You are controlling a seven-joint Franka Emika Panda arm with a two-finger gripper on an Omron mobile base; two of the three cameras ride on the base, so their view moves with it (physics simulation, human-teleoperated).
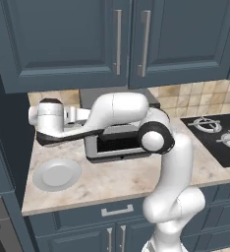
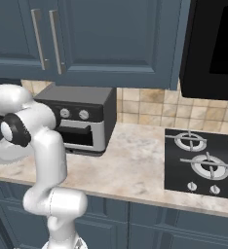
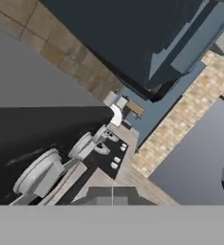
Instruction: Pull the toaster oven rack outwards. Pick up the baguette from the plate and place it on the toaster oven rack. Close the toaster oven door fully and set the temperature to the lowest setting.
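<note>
At the left end of the boxy dark-topped toaster oven (image 2: 82, 121), the pincer (image 3: 112, 198) sits pressed together, empty, away from the round silver knobs (image 3: 39, 174) on its black control strip. The white plate (image 1: 57, 174) lies bare on the countertop (image 1: 122, 179).

Toaster ovens: I count one (image 2: 79, 124), left of centre in my right base view.
Oven knobs: two round silver ones (image 2: 65, 113) on its black strip.
Plates: one (image 1: 57, 174), lower left of my left base view.
Hob burners: I see two (image 2: 189, 141) at right.
Cabinet handles: two (image 1: 118, 42) overhead.
</note>
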